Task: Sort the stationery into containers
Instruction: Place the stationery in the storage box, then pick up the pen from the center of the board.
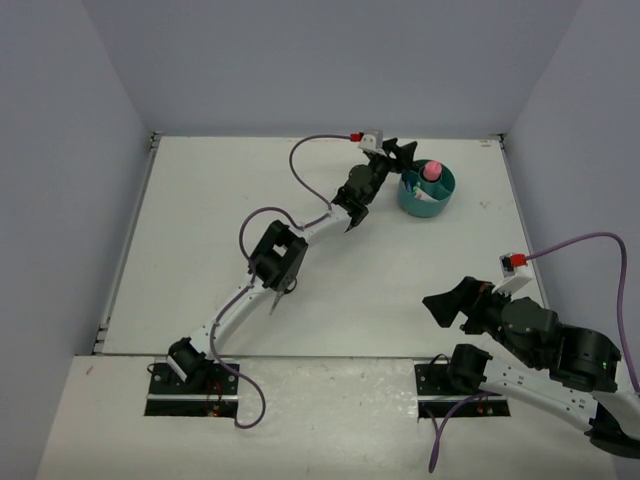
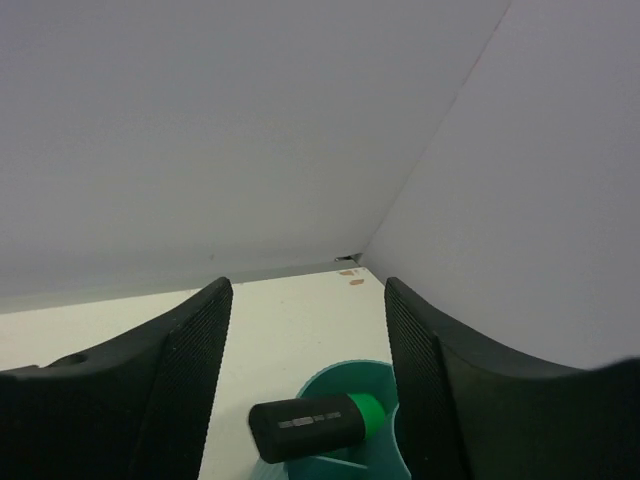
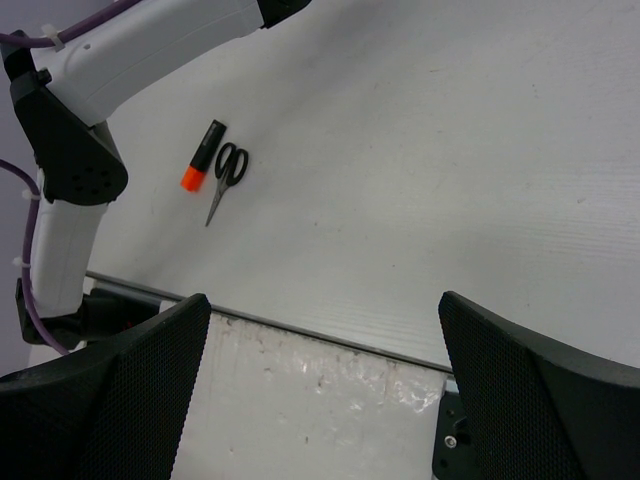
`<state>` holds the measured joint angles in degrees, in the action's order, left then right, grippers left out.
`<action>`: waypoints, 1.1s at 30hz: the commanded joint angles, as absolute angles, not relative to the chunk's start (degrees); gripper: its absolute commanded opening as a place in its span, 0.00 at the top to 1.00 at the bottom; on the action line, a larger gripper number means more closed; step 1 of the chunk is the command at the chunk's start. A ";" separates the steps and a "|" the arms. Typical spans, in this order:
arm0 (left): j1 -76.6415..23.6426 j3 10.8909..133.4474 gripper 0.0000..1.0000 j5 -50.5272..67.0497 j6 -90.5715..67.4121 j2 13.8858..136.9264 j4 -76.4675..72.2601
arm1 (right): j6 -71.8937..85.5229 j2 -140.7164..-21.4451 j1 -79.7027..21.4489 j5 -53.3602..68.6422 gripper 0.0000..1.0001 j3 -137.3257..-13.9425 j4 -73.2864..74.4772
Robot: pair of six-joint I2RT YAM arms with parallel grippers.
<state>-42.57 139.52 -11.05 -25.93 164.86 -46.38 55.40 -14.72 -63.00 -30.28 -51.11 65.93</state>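
Note:
The round teal organizer (image 1: 428,192) stands at the far right of the table, a pink-capped glue stick (image 1: 432,171) upright inside it. My left gripper (image 1: 403,155) hovers at its left rim, jaws open. In the left wrist view a green highlighter (image 2: 318,420) with a black body lies tilted over the organizer's rim (image 2: 345,378), below and between the left gripper (image 2: 305,300) fingers, touching neither. My right gripper (image 1: 440,305) hangs open and empty near the front right. The right wrist view shows an orange highlighter (image 3: 202,155) and black-handled scissors (image 3: 226,175) lying side by side on the table.
The left arm (image 1: 280,255) stretches diagonally across the table from its base to the organizer. White walls enclose the table on three sides. The right gripper (image 3: 322,310) looks down on the table's front edge strip (image 3: 300,335).

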 commanded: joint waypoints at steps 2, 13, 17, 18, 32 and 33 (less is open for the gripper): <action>-42.35 138.65 0.11 -8.93 -24.76 159.85 -48.59 | 54.67 -14.89 -63.28 -29.88 0.01 -50.80 64.34; -42.33 100.82 0.00 -22.90 -26.12 116.12 -25.15 | 53.18 -14.90 -63.28 -29.24 0.01 -50.52 63.26; -41.43 81.02 0.00 -31.39 -32.23 95.29 -6.73 | 53.00 -13.89 -63.25 -29.62 0.01 -50.39 62.78; -41.31 76.68 0.00 -33.47 -33.91 90.84 -4.63 | 52.82 -13.54 -63.19 -29.62 0.01 -50.45 62.49; -41.13 58.04 0.00 -40.14 -52.77 51.26 46.46 | 50.11 -60.28 -63.31 -22.27 0.01 -55.28 33.78; -41.13 58.31 0.00 -38.62 -49.85 48.97 47.27 | 50.99 -67.50 -63.37 -23.49 0.01 -57.24 32.65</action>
